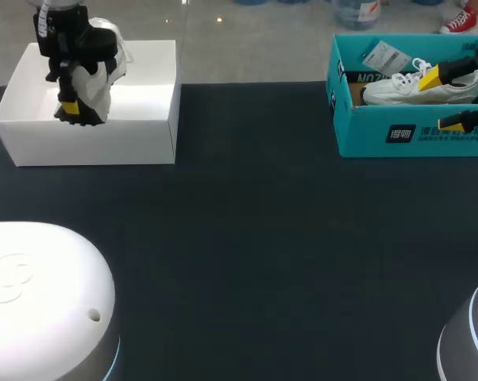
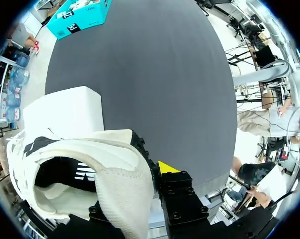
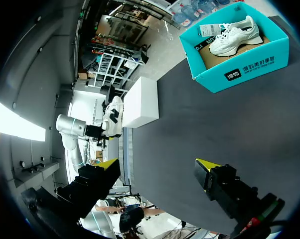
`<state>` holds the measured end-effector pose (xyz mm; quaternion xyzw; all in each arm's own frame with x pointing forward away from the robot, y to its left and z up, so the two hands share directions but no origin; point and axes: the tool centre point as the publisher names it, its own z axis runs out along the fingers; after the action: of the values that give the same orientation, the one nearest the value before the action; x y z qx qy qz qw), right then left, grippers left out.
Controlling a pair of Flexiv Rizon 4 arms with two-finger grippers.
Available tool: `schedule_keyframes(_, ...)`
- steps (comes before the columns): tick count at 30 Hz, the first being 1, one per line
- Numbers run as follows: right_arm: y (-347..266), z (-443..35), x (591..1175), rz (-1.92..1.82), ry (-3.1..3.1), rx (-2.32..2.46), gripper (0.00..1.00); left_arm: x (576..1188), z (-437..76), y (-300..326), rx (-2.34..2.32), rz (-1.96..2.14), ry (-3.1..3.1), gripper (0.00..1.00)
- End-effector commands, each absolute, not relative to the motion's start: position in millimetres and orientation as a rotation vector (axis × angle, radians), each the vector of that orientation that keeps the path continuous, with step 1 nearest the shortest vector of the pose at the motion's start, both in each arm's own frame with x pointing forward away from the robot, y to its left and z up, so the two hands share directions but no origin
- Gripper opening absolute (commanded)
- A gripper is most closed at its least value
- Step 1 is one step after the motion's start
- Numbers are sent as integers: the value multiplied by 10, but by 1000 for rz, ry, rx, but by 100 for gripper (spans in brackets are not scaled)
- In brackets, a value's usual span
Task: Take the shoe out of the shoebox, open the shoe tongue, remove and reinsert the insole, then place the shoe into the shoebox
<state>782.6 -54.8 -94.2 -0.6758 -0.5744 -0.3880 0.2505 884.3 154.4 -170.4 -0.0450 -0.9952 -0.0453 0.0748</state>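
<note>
Shoe, black and white, is at the far left of the table, tipped steeply on end over the open white shoebox, with its dark sole toward the near side. I cannot tell whether it touches the box floor. The left gripper has it clamped: in the left wrist view the knit collar and the dark opening of the shoe fill the space between the fingers, and one yellow tip presses against its outer side. The other finger is hidden behind the shoe.

The right gripper holds nothing, and its two yellow tips stand wide apart. It hangs in the air at the far right. In the right wrist view the teal box lies well ahead of it. In the head view its fingers overlap that box.

A white sneaker sits upright in the teal box, with a paper tag beside its laces.
</note>
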Motion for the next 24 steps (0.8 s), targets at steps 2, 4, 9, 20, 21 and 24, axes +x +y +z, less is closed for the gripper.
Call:
schedule_keyframes(2, -540, -948, 7826, -1054, -1563, -1844, 100, 8952, -1632, 1976, -168, -144, -2978, 0)
schedule_keyframes(4, -540, -948, 7826, -1054, -1563, -1844, 100, 8936, -1640, 2149, -219, -161, -2965, 0)
schedule_keyframes(9, -540, -948, 7826, -1054, -1563, -1844, 100, 8848, -1677, 2417, -335, -176, -2911, 0)
schedule_keyframes(20, -540, -948, 7826, -1054, -1563, -1844, 100, 9130, -1721, 2800, -132, -136, -2982, 0)
schedule_keyframes(21, -540, -948, 7826, -1054, -1563, -1844, 100, 9170, -1728, 2817, -99, -127, -2981, 0)
schedule_keyframes(24, -540, -948, 7826, -1054, -1563, -1844, 100, 9291, -1774, 2842, -78, -97, -2985, 0)
